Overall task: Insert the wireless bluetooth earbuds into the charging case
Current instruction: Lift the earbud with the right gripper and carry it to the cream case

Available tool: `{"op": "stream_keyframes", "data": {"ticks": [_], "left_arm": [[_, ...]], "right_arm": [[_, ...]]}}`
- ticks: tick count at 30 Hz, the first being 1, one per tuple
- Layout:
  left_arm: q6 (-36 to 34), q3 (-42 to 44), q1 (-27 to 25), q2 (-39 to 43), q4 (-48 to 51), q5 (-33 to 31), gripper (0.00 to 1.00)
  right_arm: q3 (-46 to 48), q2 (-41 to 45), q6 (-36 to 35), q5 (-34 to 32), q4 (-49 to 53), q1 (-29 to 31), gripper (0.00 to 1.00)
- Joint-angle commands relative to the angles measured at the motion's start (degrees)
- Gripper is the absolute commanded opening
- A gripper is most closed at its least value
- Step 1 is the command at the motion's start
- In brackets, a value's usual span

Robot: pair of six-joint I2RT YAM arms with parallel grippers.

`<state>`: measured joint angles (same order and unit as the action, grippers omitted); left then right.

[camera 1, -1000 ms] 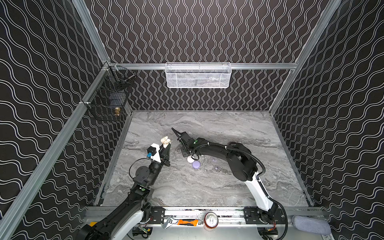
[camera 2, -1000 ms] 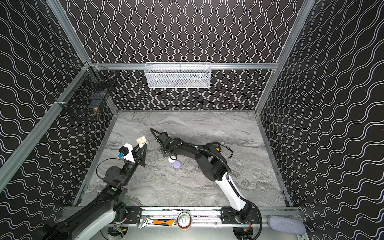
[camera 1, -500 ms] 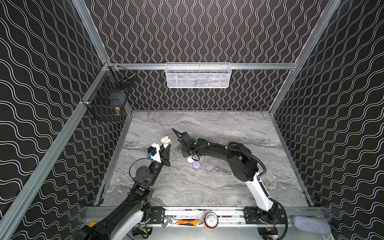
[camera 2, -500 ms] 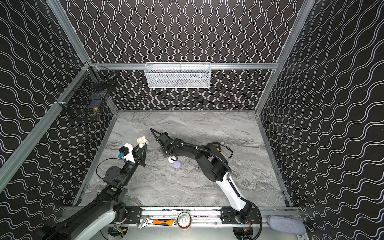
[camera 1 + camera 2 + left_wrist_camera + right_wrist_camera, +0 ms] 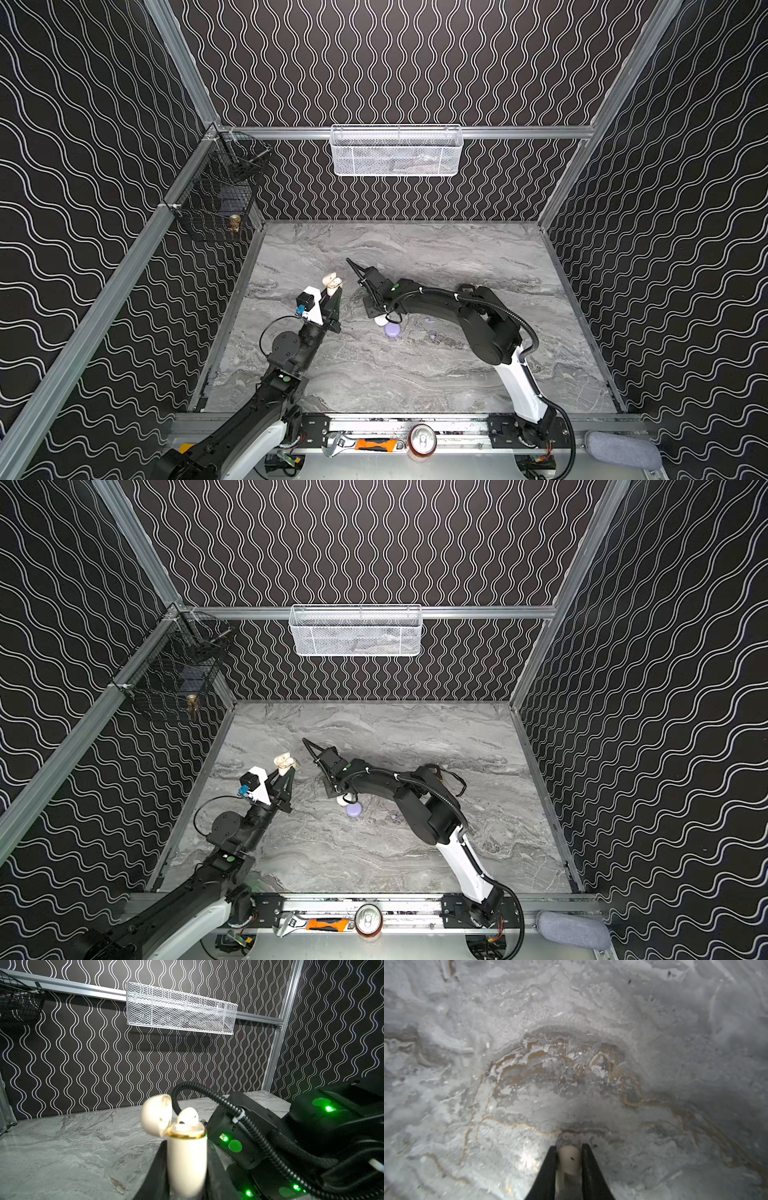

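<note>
My left gripper [image 5: 333, 296] [image 5: 186, 1147] is shut on a cream charging case [image 5: 331, 284] [image 5: 187, 1159], held upright above the table's left side. Its lid [image 5: 156, 1114] is swung open and one cream earbud [image 5: 187, 1116] sits in it. Just to the right, my right gripper [image 5: 370, 316] [image 5: 569, 1147] points down at the marble table [image 5: 415, 374]. It is shut on a second cream earbud [image 5: 569, 1159], with a black finger pressed against each side. In both top views the wrist hides this earbud.
A white rounded piece [image 5: 380, 320] and a lilac pebble-like case [image 5: 392, 329] lie beside the right gripper, with small lilac bits [image 5: 429, 320] further right. A white mesh basket [image 5: 395, 151] hangs on the back wall and a black wire basket [image 5: 220, 195] on the left wall.
The right gripper's jaws have closed further. The right arm has shifted slightly to the right, and the left gripper still holds the case in the same place.
</note>
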<state>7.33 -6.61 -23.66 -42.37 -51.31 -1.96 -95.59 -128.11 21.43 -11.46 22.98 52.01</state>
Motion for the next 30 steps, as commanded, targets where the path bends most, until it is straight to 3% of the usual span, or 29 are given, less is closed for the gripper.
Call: {"op": "stream_keyframes", "data": {"ticks": [1, 9, 13, 22, 25, 30], "left_arm": [[-0.57, -0.33, -0.07, 0.28, -1.16, -0.14, 0.0], [-0.37, 0.74, -0.12, -1.46, -5.69, 1.71, 0.0], [-0.31, 1.98, -0.12, -3.34, -12.53, 5.95, 0.0], [-0.26, 4.58, -0.16, -11.43, -32.26, 16.76, 0.0], [0.37, 4.94, -0.16, -13.87, -37.32, 19.69, 0.0], [0.36, 4.41, -0.45, -13.45, -37.37, 22.09, 0.0]], "right_arm": [[0.77, 2.97, 1.02, 0.0, -2.09, 0.02, 0.18], [7.23, 13.54, 1.49, -3.05, -7.98, 0.11, 0.16], [13.76, 24.52, 1.54, -6.05, -12.47, 1.66, 0.16], [23.62, 44.28, -4.81, -16.89, -25.62, 12.83, 0.15], [26.25, 47.16, -8.0, -17.32, -33.2, 16.93, 0.16], [28.32, 47.15, -12.02, -17.11, -43.15, 21.36, 0.15]]}}
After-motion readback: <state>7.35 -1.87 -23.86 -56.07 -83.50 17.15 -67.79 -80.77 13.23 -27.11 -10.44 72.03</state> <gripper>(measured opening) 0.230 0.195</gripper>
